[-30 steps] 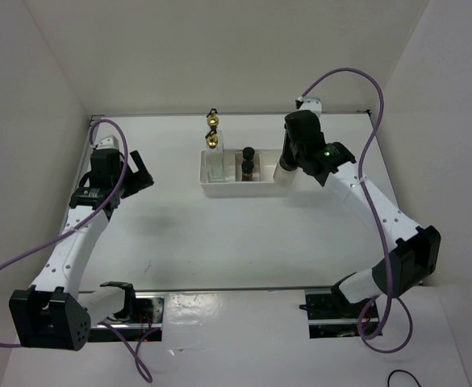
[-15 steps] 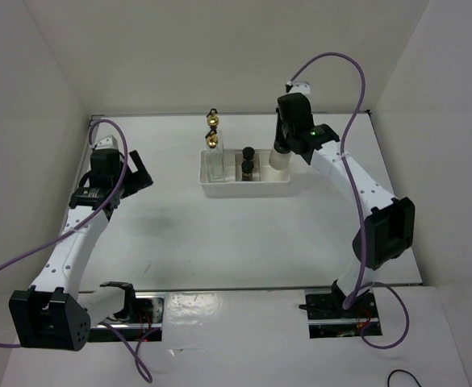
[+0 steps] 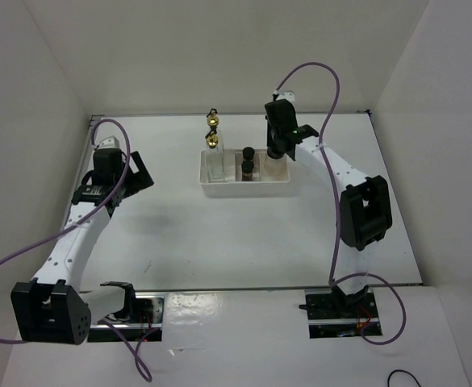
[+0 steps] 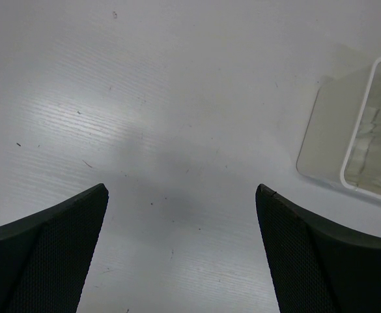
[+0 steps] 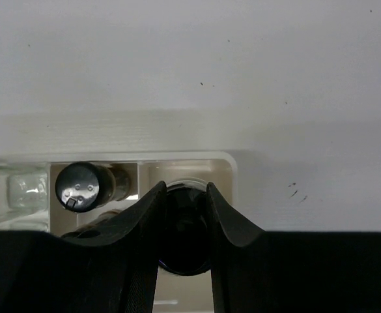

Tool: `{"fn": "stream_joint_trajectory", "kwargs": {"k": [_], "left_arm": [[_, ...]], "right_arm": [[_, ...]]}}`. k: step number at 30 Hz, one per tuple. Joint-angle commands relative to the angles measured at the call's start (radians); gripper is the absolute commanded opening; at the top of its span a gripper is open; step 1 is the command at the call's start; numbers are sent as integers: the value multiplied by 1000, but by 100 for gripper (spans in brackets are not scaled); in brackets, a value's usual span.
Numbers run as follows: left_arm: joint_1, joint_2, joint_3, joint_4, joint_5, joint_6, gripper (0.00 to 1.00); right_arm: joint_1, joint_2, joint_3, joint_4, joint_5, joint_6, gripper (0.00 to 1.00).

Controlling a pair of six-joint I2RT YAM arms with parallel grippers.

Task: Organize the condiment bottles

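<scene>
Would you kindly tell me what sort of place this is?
Probably a robotics lab test booth: plain white walls enclose the table, two cabled arms are bolted at its near edge, and a white tray holds condiment bottles.

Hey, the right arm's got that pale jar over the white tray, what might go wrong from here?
1. The right claw grips the pale jar only by its black cap; it may slip or swing.
2. I cannot tell whether the jar rests on the tray floor; opening early may drop or tip it.
3. A dark jar stands in the next compartment; drifting sideways may knock it.
</scene>
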Motion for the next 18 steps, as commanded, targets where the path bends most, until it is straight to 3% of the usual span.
{"fn": "stream_joint_trajectory", "kwargs": {"k": [1, 18], "left_arm": [[5, 13, 37, 17, 1, -6, 100], [5, 50, 114, 8, 1, 32, 100]], "right_arm": [[-8, 12, 60, 140, 8, -1, 0], [-8, 55, -66, 209, -25, 19, 3]]}}
